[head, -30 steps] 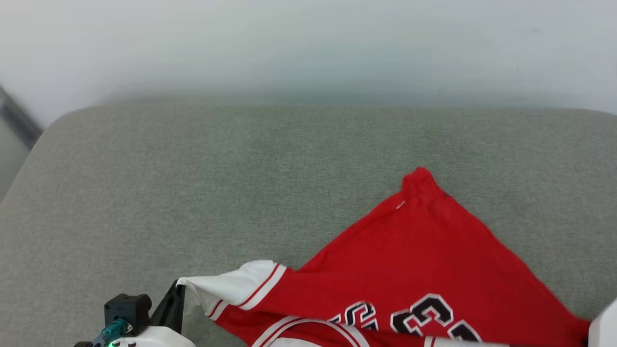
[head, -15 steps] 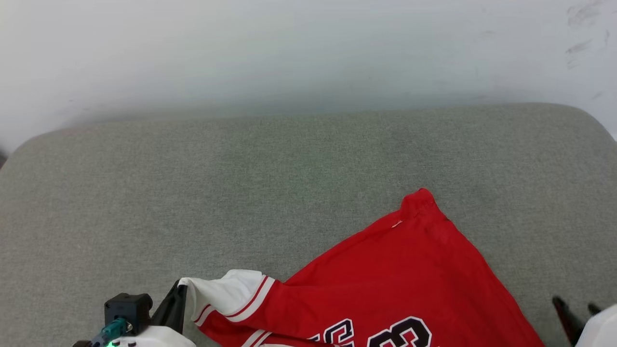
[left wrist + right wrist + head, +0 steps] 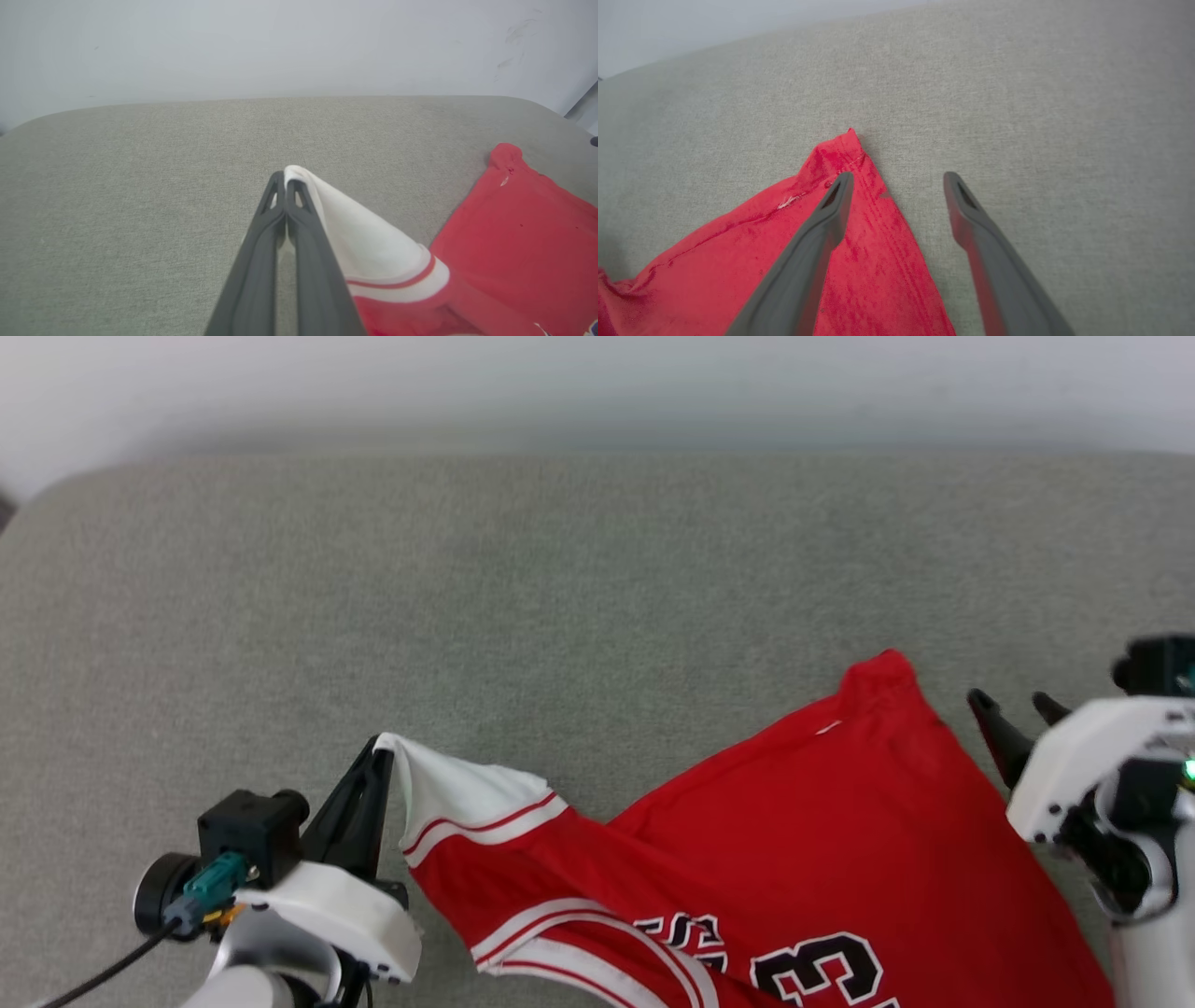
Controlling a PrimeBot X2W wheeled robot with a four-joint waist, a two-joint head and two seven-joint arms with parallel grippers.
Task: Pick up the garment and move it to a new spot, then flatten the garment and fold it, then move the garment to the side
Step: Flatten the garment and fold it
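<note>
The garment (image 3: 794, 859), a red jersey with black white-edged lettering (image 3: 822, 971), lies spread and slightly wrinkled on the grey-green cushion (image 3: 467, 569), one red hem corner (image 3: 878, 677) pointing away, its white sleeve (image 3: 457, 793) with red-striped trim lifted at the tip, pinched in the left gripper (image 3: 381, 749).

The garment (image 3: 840, 859) was red, its sleeve (image 3: 462, 793) at nine o'clock white with red stripes, its lettering (image 3: 822, 973) black edged white.

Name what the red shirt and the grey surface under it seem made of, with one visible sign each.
The garment: probably soft knit fabric, matte; it drapes and creases. The surface: seemingly woven upholstery cloth, matte; fine speckled weave shows.
</note>
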